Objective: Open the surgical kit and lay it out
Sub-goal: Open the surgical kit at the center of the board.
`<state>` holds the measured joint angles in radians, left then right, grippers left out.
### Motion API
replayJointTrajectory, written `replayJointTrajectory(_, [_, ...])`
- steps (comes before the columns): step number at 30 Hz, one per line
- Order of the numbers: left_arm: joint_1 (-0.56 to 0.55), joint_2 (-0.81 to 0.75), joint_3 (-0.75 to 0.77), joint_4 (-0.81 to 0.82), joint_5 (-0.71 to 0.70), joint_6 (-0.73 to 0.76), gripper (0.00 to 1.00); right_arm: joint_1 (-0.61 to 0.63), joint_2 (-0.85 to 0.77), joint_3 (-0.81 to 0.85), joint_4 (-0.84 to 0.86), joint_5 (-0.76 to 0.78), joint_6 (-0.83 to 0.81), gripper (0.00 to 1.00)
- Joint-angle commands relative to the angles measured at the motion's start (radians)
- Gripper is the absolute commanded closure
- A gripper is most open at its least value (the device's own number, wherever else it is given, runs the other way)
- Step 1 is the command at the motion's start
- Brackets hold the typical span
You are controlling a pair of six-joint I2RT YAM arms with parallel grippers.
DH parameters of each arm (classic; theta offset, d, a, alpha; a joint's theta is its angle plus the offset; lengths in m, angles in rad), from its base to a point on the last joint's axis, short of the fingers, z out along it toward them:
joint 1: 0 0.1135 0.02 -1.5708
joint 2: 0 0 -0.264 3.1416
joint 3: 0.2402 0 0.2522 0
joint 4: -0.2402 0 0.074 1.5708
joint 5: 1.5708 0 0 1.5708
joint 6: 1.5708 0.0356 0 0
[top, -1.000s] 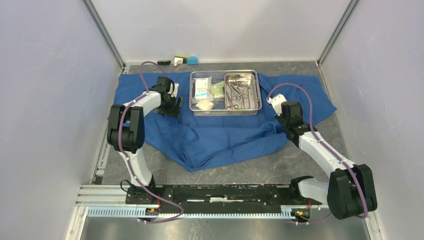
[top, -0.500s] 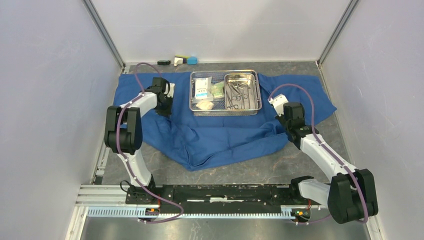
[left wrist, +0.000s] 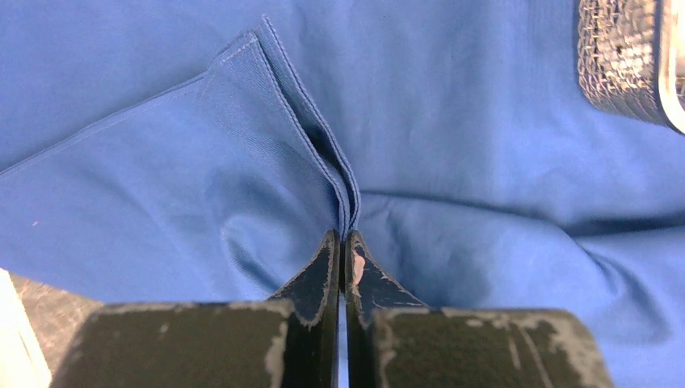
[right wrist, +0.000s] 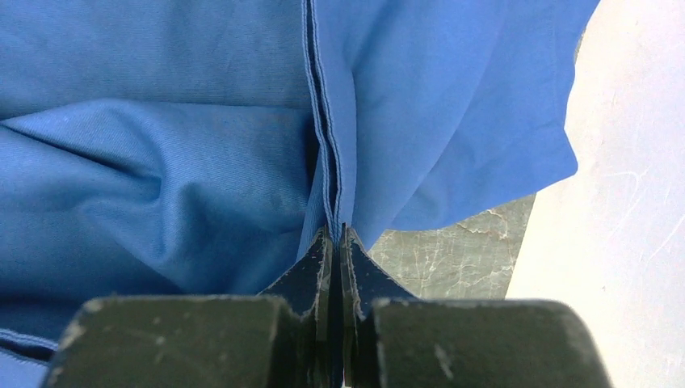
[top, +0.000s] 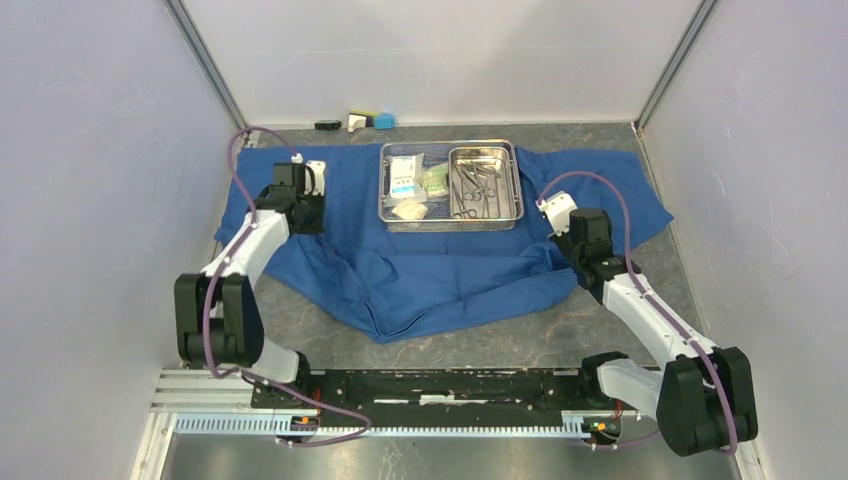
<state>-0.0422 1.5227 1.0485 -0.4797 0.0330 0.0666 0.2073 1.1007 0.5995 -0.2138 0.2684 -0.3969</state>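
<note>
Grey stone tabletop (top: 480, 345), enclosed by pale walls (top: 440, 60), seen from above. A large blue cloth (top: 440, 270) lies spread across the far half of the tabletop, and its near edge droops in a rumpled point towards the near side. On the cloth, at the far centre, stands a wire basket (top: 451, 225). The basket's right half holds a smaller steel pan (top: 500, 205) with slim scissor-like instruments (top: 470, 190) lying in it. Its left half holds three small packets: one white and blue (top: 404, 175), one green (top: 434, 178), and one pale (top: 408, 209) on the near side. Beyond the cloth, by the back wall, sit three small blocks: black (top: 327, 125), white (top: 357, 122) and blue (top: 384, 121).

My left pincer (left wrist: 342, 236) is raised above the cloth to the left of the basket, not touching it. Its jaws are pressed together, with a raised fold of the cloth, hemmed edge included, pinched between the tips. A corner of the basket shows at the upper right of the left wrist view.

My right pincer (right wrist: 335, 230) is at the right-hand part of the cloth, off the basket's near right corner. Its jaws are likewise closed, gripping a doubled hem of the cloth. Bare tabletop shows just past the cloth's edge in the right wrist view.
</note>
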Motion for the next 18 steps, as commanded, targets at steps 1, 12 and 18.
replayJointTrajectory(1, [0.005,-0.144,-0.073,0.016,-0.016,0.054,0.98,-0.003,-0.041,-0.015,0.008,-0.041,0.015,0.94])
replayJointTrajectory(12, [0.012,-0.458,-0.153,-0.200,-0.028,0.276,0.98,-0.002,-0.081,-0.045,-0.059,-0.016,-0.028,0.84])
replayJointTrajectory(18, [0.012,-0.547,-0.173,-0.303,0.069,0.330,0.98,-0.002,0.038,0.013,-0.076,-0.077,-0.020,0.72])
